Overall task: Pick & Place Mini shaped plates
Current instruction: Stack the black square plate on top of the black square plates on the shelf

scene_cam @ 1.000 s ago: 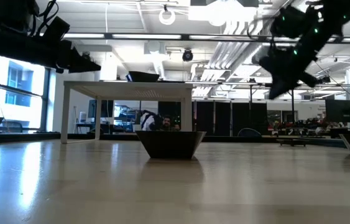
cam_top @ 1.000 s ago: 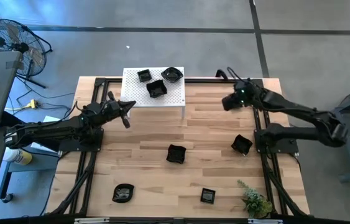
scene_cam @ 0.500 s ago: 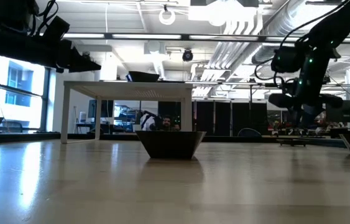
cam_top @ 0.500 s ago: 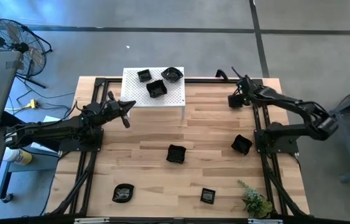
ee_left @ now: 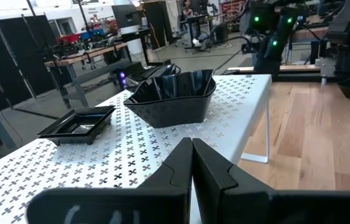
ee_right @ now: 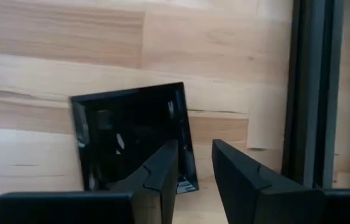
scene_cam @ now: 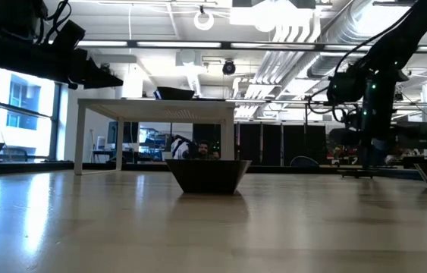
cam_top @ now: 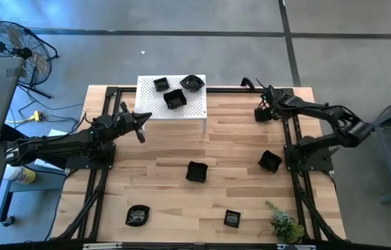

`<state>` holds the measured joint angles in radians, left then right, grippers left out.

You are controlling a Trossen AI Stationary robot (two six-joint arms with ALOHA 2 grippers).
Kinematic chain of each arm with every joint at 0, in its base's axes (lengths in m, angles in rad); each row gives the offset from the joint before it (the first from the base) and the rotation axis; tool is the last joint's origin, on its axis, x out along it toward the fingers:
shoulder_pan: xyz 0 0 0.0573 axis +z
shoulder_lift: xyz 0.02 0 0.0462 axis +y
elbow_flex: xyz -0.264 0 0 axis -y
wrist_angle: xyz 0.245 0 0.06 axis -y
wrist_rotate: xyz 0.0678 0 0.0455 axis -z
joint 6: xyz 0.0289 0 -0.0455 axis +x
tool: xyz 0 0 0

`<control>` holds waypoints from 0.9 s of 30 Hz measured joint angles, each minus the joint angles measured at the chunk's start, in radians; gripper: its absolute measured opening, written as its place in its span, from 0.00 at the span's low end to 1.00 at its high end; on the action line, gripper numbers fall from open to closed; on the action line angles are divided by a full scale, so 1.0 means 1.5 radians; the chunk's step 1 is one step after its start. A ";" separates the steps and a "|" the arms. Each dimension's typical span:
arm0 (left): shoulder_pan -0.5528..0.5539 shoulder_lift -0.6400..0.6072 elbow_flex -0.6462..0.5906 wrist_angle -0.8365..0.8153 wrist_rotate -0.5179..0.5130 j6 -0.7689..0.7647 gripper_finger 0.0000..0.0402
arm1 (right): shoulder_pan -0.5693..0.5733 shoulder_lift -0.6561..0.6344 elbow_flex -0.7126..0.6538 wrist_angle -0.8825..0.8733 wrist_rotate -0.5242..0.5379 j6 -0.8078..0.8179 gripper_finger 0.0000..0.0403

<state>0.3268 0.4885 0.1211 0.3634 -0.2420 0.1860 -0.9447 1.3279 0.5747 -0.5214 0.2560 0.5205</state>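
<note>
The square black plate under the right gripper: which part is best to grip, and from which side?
Probably a straight raised rim of the square plate, from above, one finger inside and one outside: it lies flat on the table, so only the rim offers a hold. The open right gripper hangs over one rim.

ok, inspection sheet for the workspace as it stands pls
Surface: wooden table with a white perforated platform at its far edge.
Job's things: three mini black plates on the platform; five more on the wood, one under the right gripper, one mid-table, one by the right arm's base, two near the front edge.
Clutter: small green plant at the front right corner.
Tools: left tool shut, beside the platform; right tool slightly open, empty, above a square plate.
Cables: loose cables on the floor at left.
Surroundings: floor fan; open workshop hall behind.
</note>
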 joint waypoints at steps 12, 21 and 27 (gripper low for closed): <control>0.000 0.000 0.000 0.000 0.000 0.000 0.01 | 0.000 0.038 0.001 0.023 -0.065 -0.001 0.13; 0.000 0.000 0.000 0.000 0.000 0.000 0.01 | 0.000 -0.001 0.000 0.024 -0.109 -0.009 0.02; 0.000 0.000 0.000 0.000 0.000 0.000 0.01 | 0.025 -0.061 0.000 0.020 -0.136 -0.011 0.01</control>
<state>0.3270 0.4881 0.1211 0.3637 -0.2424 0.1861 -0.9079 1.2362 0.5747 -0.4912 0.0516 0.5045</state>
